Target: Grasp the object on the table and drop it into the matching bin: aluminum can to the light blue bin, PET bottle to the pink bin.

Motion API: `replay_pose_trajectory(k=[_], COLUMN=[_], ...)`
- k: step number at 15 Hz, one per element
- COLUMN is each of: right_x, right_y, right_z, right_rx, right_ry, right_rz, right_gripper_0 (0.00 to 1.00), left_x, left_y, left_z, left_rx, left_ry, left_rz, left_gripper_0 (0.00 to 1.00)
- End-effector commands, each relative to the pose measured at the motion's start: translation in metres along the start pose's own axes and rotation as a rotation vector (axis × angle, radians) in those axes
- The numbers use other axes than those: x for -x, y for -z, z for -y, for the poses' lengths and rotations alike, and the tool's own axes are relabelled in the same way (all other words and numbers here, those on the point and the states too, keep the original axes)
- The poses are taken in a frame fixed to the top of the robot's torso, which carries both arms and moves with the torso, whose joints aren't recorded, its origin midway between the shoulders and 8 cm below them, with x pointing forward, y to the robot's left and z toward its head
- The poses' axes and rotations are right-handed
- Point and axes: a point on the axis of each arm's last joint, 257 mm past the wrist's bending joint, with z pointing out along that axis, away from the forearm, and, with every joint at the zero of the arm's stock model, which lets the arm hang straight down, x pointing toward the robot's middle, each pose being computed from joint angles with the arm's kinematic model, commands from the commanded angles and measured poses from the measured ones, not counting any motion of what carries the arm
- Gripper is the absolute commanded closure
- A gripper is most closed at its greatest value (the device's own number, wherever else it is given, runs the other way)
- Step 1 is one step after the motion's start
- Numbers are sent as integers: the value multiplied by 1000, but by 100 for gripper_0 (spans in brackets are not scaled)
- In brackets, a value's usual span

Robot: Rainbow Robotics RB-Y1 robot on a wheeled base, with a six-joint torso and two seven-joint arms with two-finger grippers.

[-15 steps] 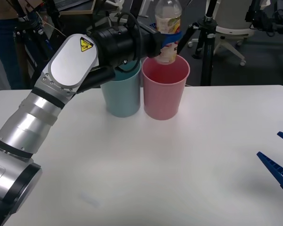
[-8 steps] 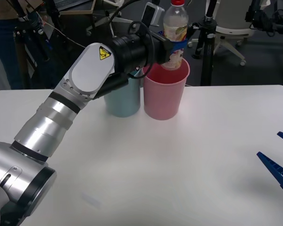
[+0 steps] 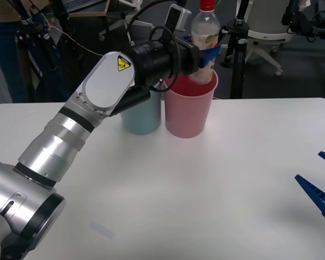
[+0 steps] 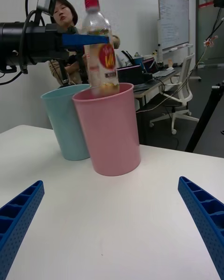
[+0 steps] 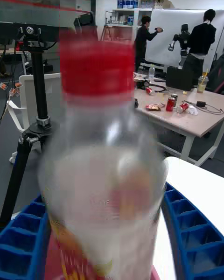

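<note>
Up front, seen from above: a white table [image 3: 206, 184] with rounded corners, dark floor, tripods and office chairs behind. Two bins near the far edge, side by side and touching: one light blue bin [image 3: 142, 115] left of centre, one pink bin [image 3: 188, 108] right beside it. One bottle [image 3: 205, 42] at top centre, clear, red cap, pale pink-yellow label, upright with its base dipping into the pink bin's mouth. Left gripper [image 3: 207, 53] opening around the bottle's middle, blue fingers across the label. Right gripper [image 3: 318, 181] at the lower right edge, spread wide, hovering low over the table.

From the right wrist: the same white top, whiteboard and desks in the room beyond. Pink bin [image 4: 108, 128] in front, blue one [image 4: 66, 121] behind it, bottle [image 4: 101, 53] upright above the pink rim, one blue finger [image 4: 84, 39] across it.

From the left wrist: bottle [image 5: 103, 168] close up between blue ribbed pads [image 5: 193, 233], red cap uppermost.
</note>
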Motion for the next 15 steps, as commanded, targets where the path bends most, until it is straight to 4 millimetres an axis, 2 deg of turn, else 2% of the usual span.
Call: replay_pose_trajectory(k=[1,15], right_x=[0,0], right_y=[0,0], right_z=[0,0], right_rx=[0,0], right_ry=[0,0], right_rz=[0,0], right_gripper_0=[0,0], left_x=[0,4], left_y=[0,0], left_z=[2,6], left_rx=[-3,-20], left_ry=[6,24], left_rz=[1,18], left_gripper_0=[0,0])
